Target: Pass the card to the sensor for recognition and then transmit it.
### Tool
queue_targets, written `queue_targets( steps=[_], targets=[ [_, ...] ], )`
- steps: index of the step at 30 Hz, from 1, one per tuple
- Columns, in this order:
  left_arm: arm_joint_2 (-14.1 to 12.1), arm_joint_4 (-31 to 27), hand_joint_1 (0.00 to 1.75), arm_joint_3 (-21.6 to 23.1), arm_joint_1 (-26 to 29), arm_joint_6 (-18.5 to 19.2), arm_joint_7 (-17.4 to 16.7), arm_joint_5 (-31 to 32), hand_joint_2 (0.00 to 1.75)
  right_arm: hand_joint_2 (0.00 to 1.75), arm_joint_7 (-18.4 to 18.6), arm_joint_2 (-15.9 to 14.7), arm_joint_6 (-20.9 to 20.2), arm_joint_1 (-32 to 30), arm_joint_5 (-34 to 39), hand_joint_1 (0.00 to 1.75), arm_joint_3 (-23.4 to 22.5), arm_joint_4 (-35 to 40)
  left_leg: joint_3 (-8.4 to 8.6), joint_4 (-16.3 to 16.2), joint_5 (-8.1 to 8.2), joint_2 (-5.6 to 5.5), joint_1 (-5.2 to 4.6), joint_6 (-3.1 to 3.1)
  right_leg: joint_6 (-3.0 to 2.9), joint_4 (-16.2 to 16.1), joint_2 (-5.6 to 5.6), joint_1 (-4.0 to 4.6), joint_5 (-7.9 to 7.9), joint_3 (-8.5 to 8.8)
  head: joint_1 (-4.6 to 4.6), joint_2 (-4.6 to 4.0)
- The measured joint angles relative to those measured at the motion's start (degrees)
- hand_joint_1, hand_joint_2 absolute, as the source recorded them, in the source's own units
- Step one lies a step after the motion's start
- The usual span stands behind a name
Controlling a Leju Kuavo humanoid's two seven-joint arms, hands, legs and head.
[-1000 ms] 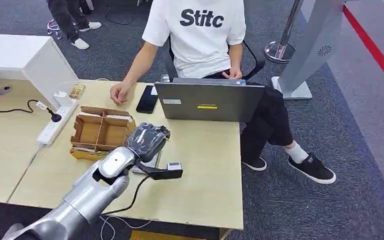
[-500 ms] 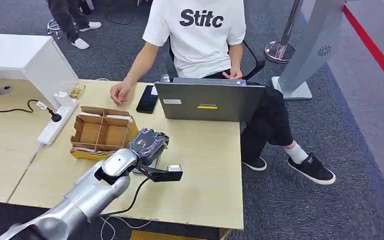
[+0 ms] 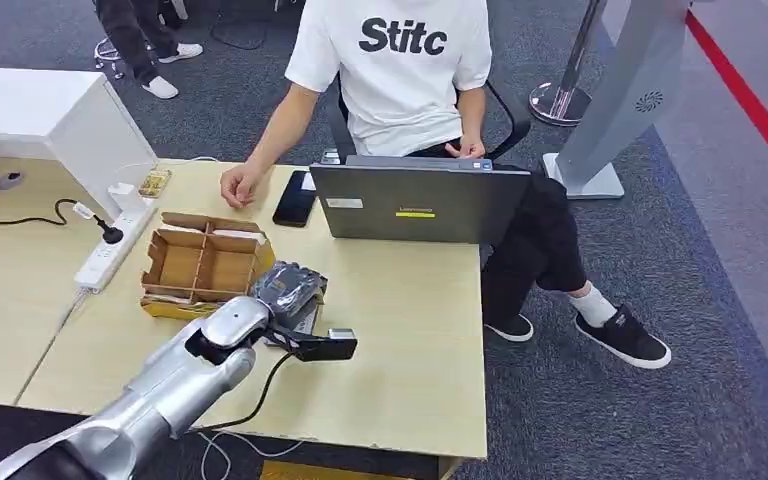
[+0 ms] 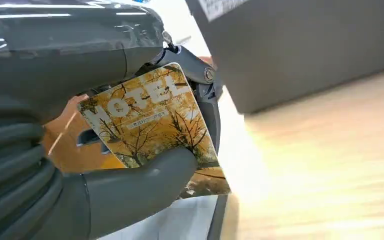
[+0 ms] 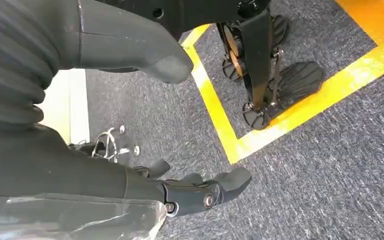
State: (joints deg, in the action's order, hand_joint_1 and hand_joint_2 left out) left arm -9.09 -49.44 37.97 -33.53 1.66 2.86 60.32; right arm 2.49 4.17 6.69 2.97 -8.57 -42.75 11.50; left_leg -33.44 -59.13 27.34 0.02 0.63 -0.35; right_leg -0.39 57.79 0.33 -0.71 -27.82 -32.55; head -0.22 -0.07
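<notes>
Left hand (image 3: 285, 287): pinches hotel key card (image 4: 152, 127) between thumb and fingers (image 4: 207, 95), low over desk (image 3: 410, 330).
Card reader (image 3: 300, 322): beneath left hand, at 5 o'clock from cardboard organizer (image 3: 200, 265).
Right hand (image 5: 130, 125): empty, fingers apart, above carpet (image 5: 330, 165).
Laptop (image 3: 415, 203): at 1 o'clock from left hand.

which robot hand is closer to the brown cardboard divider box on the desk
Left. The left hand holds the yellow hotel card right beside the brown cardboard divider box on the desk. The right hand hangs open over grey carpet, away from the box.
</notes>
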Motion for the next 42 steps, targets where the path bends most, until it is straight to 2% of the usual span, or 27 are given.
queue_targets(
  steps=[3,7,10,15,17,20,22,25,28,33,42],
  targets=[
    [-0.1,1.5,1.75,0.6,-1.1,1.4,0.0,-1.2,1.75,1.75,0.0,0.0,0.0,0.0,-0.6,0.0,-0.1,0.0,0.01,0.0,-0.02,-0.02,0.0,0.03,0.0,0.0,-0.05,0.0,0.0,0.04,0.02,0.0],
    [0.0,3.0,1.75,1.1,-2.0,1.1,0.0,-1.4,1.75,1.75,0.1,0.0,0.0,0.0,-0.9,0.0,-0.2,0.0,0.03,0.0,-0.02,-0.02,0.0,0.03,0.0,0.0,-0.05,0.0,0.0,0.06,0.02,0.0],
    [0.1,3.5,1.75,1.3,-1.9,-2.1,-0.5,-1.5,1.75,1.75,0.1,0.1,0.1,0.0,-0.9,0.0,-0.3,0.0,0.04,0.0,-0.04,-0.01,0.0,0.03,0.0,0.0,-0.04,0.0,0.01,0.06,0.02,0.0],
    [0.4,2.5,1.75,1.2,-0.6,-11.5,-3.3,0.2,1.75,1.75,-0.2,0.4,0.3,0.0,-1.0,0.0,-0.8,0.0,0.01,0.0,-0.06,-0.03,0.0,0.05,0.0,0.0,-0.06,0.0,0.01,0.05,0.02,0.0],
    [0.4,0.9,1.75,0.6,-0.1,-13.8,-4.1,1.5,1.75,1.75,-0.5,0.5,0.3,0.0,-1.1,0.0,-1.1,0.0,-0.01,0.0,-0.06,-0.04,0.0,0.05,0.0,0.0,-0.06,0.0,0.01,0.05,0.02,0.0],
    [0.4,-2.9,1.75,-2.0,1.2,-19.3,-4.9,4.0,1.75,1.75,-0.8,0.7,0.3,-0.1,-1.7,0.0,-1.4,0.0,-0.05,0.0,-0.05,-0.03,0.0,0.05,0.01,0.0,-0.04,0.0,0.01,0.01,0.0,0.0],
    [0.3,-5.3,1.75,-4.1,1.5,-21.2,-4.8,4.6,1.75,1.75,-1.0,0.7,0.3,-0.1,-2.1,0.0,-1.6,0.0,-0.06,0.0,-0.04,-0.03,0.0,0.06,0.01,0.0,-0.06,0.0,0.01,0.01,0.02,0.0],
    [0.0,-9.2,1.75,-8.0,2.3,-24.7,-2.7,4.7,1.75,1.75,-1.1,0.9,0.3,-0.1,-2.6,0.0,-1.7,0.0,-0.05,0.0,-0.05,-0.02,0.0,0.06,0.01,0.0,-0.05,0.0,0.01,0.01,0.02,0.0],
    [-0.1,-12.2,1.75,-11.6,3.3,-28.6,-2.2,4.6,1.75,1.75,-1.1,1.0,0.4,-0.1,-3.0,0.0,-1.7,0.0,-0.04,0.0,-0.05,-0.02,0.0,0.05,0.0,0.0,-0.05,0.0,0.01,0.01,0.0,0.0],
    [0.3,-15.5,1.75,-17.0,4.8,-30.2,-2.2,1.6,1.75,1.75,-1.6,1.3,0.3,-0.1,-3.0,0.0,-2.0,0.0,-0.04,0.0,-0.06,-0.02,0.01,0.05,0.0,0.0,-0.05,0.01,0.01,0.0,0.0,0.0],
    [1.3,-18.1,1.75,-21.9,6.3,-31.9,-1.5,0.4,1.75,1.75,-2.1,1.7,0.2,0.0,-3.5,0.0,-2.5,0.0,-0.06,0.0,-0.05,-0.03,0.0,0.05,0.01,0.0,-0.06,0.0,0.01,0.01,0.02,0.0]
  ],
)
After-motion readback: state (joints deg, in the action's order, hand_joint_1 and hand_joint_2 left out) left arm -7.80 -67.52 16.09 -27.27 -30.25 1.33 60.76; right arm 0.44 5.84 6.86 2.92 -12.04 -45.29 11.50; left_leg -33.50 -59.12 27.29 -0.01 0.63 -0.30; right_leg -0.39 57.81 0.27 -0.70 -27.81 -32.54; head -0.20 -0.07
